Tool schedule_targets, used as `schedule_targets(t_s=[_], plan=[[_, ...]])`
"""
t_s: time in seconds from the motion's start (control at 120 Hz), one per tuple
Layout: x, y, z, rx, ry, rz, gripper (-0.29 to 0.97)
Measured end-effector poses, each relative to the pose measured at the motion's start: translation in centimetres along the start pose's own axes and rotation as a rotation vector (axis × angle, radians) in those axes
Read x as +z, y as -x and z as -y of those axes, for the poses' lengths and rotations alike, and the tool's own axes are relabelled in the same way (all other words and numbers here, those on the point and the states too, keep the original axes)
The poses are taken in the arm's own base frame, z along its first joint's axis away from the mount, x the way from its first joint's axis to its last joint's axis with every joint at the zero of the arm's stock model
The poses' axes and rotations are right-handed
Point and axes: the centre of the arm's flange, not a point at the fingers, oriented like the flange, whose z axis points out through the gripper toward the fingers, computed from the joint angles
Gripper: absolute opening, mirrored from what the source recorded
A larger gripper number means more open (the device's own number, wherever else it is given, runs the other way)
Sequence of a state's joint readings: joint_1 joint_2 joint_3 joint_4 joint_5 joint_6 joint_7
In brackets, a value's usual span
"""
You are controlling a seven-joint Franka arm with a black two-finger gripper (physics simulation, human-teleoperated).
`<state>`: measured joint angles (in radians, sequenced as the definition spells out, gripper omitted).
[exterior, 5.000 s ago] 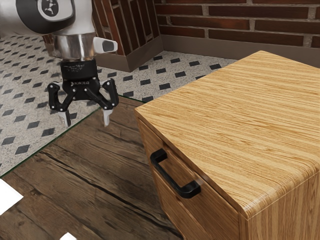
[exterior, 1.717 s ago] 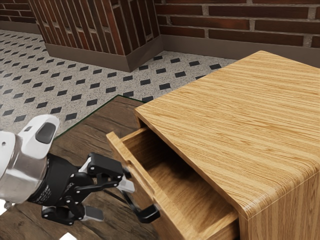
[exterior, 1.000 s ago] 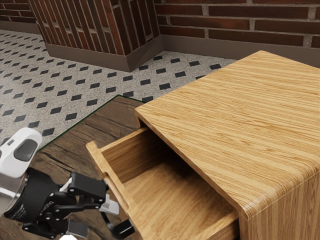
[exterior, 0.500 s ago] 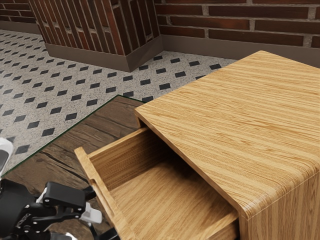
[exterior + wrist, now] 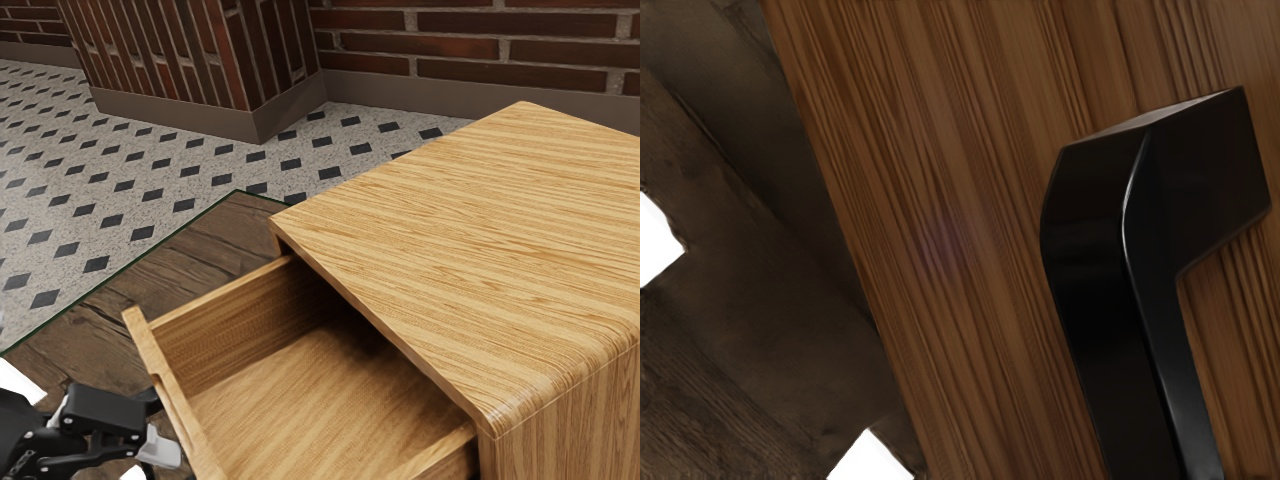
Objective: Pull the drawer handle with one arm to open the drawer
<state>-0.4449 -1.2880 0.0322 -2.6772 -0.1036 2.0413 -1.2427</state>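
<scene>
The light-wood cabinet (image 5: pixel 480 240) has its top drawer (image 5: pixel 165 385) pulled far out toward the exterior view's lower left, and the inside is bare wood. My gripper (image 5: pixel 168 468) is at the lower left corner of the exterior view, tight against the drawer front, with one pale fingertip (image 5: pixel 160 457) showing. From that side the drawer front hides the handle. In the wrist view the black bar handle (image 5: pixel 1140 300) stands just off the drawer's front panel (image 5: pixel 940 230), very close to my hand. The gripper is shut on this handle.
Dark wooden planks (image 5: pixel 150 285) lie under the cabinet and around my hand. Beyond them are a patterned tile floor (image 5: pixel 120 190) and a brick wall (image 5: pixel 470 40). The open drawer takes up the space in front of the cabinet.
Over the past seconds my hand came down to the handle and pulled it toward the exterior view's lower left. The drawer slid out steadily, further in each frame, and my hand has mostly left the view.
</scene>
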Motion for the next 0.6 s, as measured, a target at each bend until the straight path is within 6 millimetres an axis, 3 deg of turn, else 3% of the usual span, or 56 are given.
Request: schedule_targets(t_s=[0.6], plan=[[-2.8, 1.5, 3.6, -0.05, 0.014, -0.005, 0.64]])
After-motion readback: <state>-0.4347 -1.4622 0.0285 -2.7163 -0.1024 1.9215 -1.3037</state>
